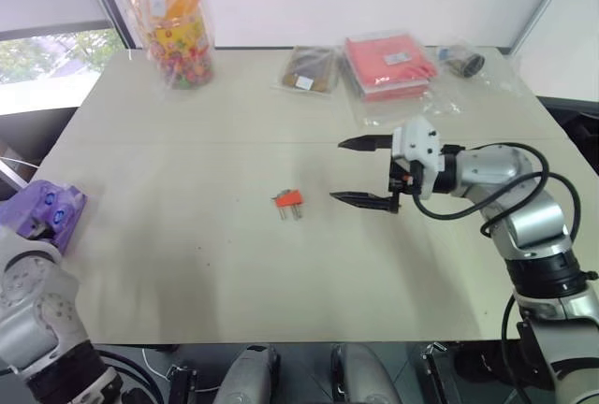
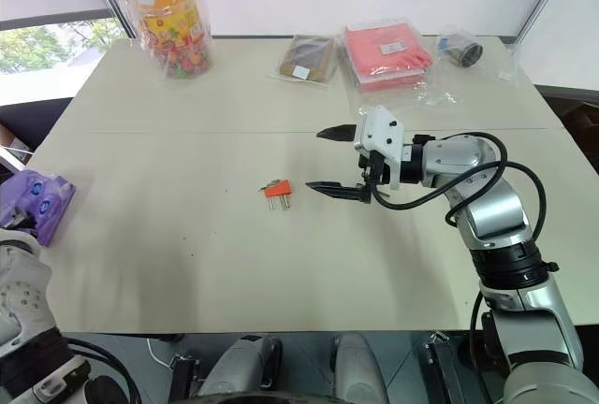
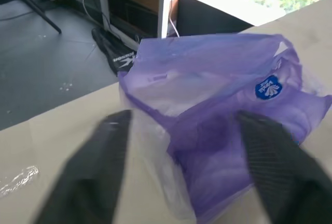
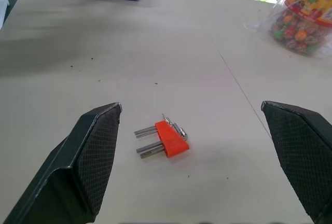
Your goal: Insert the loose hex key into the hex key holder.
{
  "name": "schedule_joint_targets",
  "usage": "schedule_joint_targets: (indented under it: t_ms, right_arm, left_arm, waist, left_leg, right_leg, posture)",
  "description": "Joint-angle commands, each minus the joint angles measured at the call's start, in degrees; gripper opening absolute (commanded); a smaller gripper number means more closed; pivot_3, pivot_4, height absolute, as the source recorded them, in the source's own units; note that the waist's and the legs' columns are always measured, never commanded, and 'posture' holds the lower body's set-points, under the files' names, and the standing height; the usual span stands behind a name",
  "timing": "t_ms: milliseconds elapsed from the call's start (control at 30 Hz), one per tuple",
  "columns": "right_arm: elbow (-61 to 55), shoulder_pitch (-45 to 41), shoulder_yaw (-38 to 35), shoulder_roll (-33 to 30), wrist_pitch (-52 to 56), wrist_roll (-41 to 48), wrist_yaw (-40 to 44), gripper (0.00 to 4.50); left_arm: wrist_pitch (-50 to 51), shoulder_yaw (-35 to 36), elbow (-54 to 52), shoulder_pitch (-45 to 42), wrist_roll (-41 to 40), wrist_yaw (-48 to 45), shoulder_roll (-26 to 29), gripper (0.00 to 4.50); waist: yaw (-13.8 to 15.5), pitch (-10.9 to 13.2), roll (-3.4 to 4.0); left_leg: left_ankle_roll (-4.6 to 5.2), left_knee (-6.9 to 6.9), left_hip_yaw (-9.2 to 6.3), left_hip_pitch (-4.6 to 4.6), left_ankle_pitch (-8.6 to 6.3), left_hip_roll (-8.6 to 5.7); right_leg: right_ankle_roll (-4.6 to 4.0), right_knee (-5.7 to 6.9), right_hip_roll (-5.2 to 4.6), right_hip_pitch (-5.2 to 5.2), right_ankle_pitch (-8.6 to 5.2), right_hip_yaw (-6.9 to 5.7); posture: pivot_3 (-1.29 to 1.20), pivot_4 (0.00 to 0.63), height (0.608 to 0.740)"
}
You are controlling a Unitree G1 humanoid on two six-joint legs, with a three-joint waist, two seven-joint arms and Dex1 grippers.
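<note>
Along the far table [image 1: 187, 236] edge: candy jar [image 1: 173, 30], brown packet [image 1: 311, 69], red packet [image 1: 388, 63], small bagged item [image 1: 465, 64]. Purple packet [image 1: 47, 217] at left edge, between spread fingers of left gripper [image 3: 181, 182], not gripped. Hex key holder [image 1: 287, 200] mid-table, flat, nothing blocking it; prongs toward near edge, slightly rightward. Right gripper [image 1: 365, 172] just right of it, spread wide, empty. Loose hex key not discernible.

Bare tabletop is lying open all around the hex key holder [image 1: 287, 201]; packets are crowding the table's [image 1: 187, 273] far edge, well beyond the holder.
</note>
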Motion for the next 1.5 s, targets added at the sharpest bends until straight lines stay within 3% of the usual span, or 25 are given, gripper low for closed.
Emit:
schedule_joint_targets:
  t_ms: [33, 300, 433, 533, 800, 1167, 1500]
  right_arm:
    - [-1.4, 0.1, -1.5, -0.4, -0.6, 0.2, -0.3, 4.5]
    - [8.4, -2.3, 2.2, 1.3, -8.6, -7.8, -2.3, 4.5]
    - [19.9, -5.9, 5.6, 5.3, -15.3, -13.6, -4.2, 4.5]
    - [28.7, -9.0, 8.3, 8.3, -21.4, -17.9, -5.2, 4.5]
    - [44.6, -15.7, 12.3, 16.2, -31.0, -23.4, -5.0, 4.5]
    - [56.0, -19.0, 14.5, 19.2, -40.5, -28.4, -4.7, 4.5]
    - [58.2, -19.2, 14.6, 22.2, -41.1, -28.6, -3.0, 4.5]
  left_arm:
    - [-3.6, -2.7, -3.5, -0.2, 1.3, -2.3, 2.2, 4.43]
    - [0.8, -16.3, -8.5, -3.2, -2.9, -15.1, 6.5, 4.43]
    - [4.8, -23.4, -6.5, -0.8, -7.7, -29.2, 12.3, 4.43]
    - [2.4, -27.9, -6.0, 1.6, -8.8, -41.2, 18.9, 4.43]
    - [2.5, -26.5, -2.6, 2.5, -14.9, -58.2, 28.4, 4.43]
    - [2.3, -25.6, -4.0, 3.0, -15.6, -59.4, 29.5, 4.43]
    - [1.8, -24.4, -5.6, 5.3, -15.4, -57.9, 29.5, 4.43]
  waist:
    - [0.0, 0.0, 0.0]
    - [-0.1, 0.0, -0.02]
    - [-1.6, 0.0, 0.0]
    - [-2.1, 0.0, 0.04]
    - [-1.9, 0.0, 0.06]
    - [-2.0, 0.0, 0.07]
    - [-3.2, 0.0, 0.08]
  left_leg:
    - [0.0, 0.0, 0.0, 0.0, 0.0, 0.0]
    - [0.0, 0.04, 0.01, -0.02, 0.0, -0.02]
    - [-0.03, -0.06, 0.11, -0.02, 0.02, 0.01]
    - [-0.04, -0.11, 0.15, -0.02, 0.03, 0.05]
    - [-0.11, -0.12, 0.11, -0.02, 0.07, 0.04]
    - [-0.11, -0.1, 0.08, -0.04, 0.07, 0.02]
    - [-0.11, -0.11, 0.01, -0.03, 0.07, 0.03]
  right_leg:
    - [0.0, 0.0, 0.0, 0.0, 0.0, 0.0]
    - [0.01, 0.0, -0.02, 0.02, 0.02, 0.0]
    - [0.01, 0.12, 0.03, -0.15, 0.03, 0.04]
    - [0.0, 0.21, 0.06, -0.27, 0.03, 0.06]
    - [-0.01, 0.2, 0.03, -0.26, 0.03, 0.06]
    - [-0.01, 0.21, 0.03, -0.25, 0.03, 0.06]
    - [-0.01, 0.26, 0.05, -0.26, 0.03, 0.05]
  posture:
    - [0.0, 0.15, 0.74]
    - [0.0, 0.15, 0.74]
    - [0.0, 0.15, 0.74]
    - [0.0, 0.15, 0.74]
    - [0.0, 0.15, 0.74]
    - [0.0, 0.15, 0.74]
    - [0.0, 0.15, 0.74]
